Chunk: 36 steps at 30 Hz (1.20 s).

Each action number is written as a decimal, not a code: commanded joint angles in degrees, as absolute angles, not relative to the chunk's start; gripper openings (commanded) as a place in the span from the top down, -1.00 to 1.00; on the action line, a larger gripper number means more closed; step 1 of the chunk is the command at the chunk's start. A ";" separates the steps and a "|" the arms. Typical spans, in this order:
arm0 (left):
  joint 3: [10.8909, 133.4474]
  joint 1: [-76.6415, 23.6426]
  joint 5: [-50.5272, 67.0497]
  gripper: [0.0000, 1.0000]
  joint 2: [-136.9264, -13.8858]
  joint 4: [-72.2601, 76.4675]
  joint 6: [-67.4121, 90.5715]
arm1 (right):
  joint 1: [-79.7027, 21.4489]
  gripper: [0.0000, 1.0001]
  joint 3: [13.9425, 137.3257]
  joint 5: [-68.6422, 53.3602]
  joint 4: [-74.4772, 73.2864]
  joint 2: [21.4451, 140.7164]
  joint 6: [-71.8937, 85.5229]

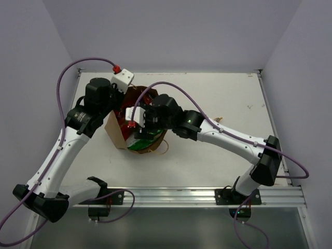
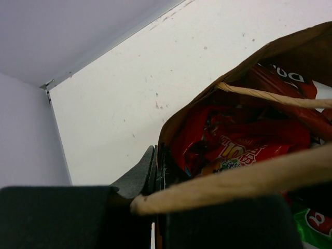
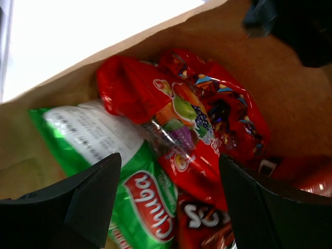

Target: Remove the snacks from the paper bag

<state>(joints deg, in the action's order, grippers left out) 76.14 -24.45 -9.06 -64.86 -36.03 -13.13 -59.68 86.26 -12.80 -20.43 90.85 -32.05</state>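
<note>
My left gripper [image 2: 157,174] is pinched shut on the bag [image 2: 311,46] rim. My right gripper [image 3: 168,202] hangs wide open inside it, over the snacks [image 3: 155,98], holding nothing.

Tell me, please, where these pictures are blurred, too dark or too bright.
Right wrist: the table beyond the paper bag is washed out white. Left wrist: the near handle is blurred, and the snacks lie in shadow. Top external: evenly lit and sharp.

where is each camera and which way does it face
top external: above, behind the bases, looking down on the table; the left arm and right arm show.
left wrist: along the left gripper, shut on the paper bag rim.
right wrist: down into the bag past the open right gripper.
shared: both wrist views show the green-white chip bag.
</note>
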 commanded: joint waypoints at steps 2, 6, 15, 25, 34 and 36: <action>76.99 -24.35 -5.98 1.00 -59.68 -22.32 -15.56 | -59.59 -0.60 91.13 -14.24 -17.84 94.31 -37.44; 76.82 -24.43 -5.28 1.00 -59.50 -22.50 -15.64 | -59.68 -0.62 93.87 -15.47 -19.25 99.49 -38.05; 76.38 -24.43 -6.06 1.00 -58.89 -22.41 -14.85 | -59.68 -0.22 96.24 -20.56 -20.82 104.41 -37.18; 73.39 -24.43 -11.68 1.00 -57.57 -22.06 -13.63 | -59.85 1.00 96.07 -22.85 -19.78 94.76 -34.46; 74.44 -24.43 -20.21 1.00 -58.89 -22.41 -13.18 | -59.77 1.00 87.19 -14.35 -9.05 75.18 -31.64; 74.27 -24.35 -21.44 1.00 -58.80 -22.24 -13.10 | -59.33 1.00 85.35 -11.61 -8.62 71.91 -30.51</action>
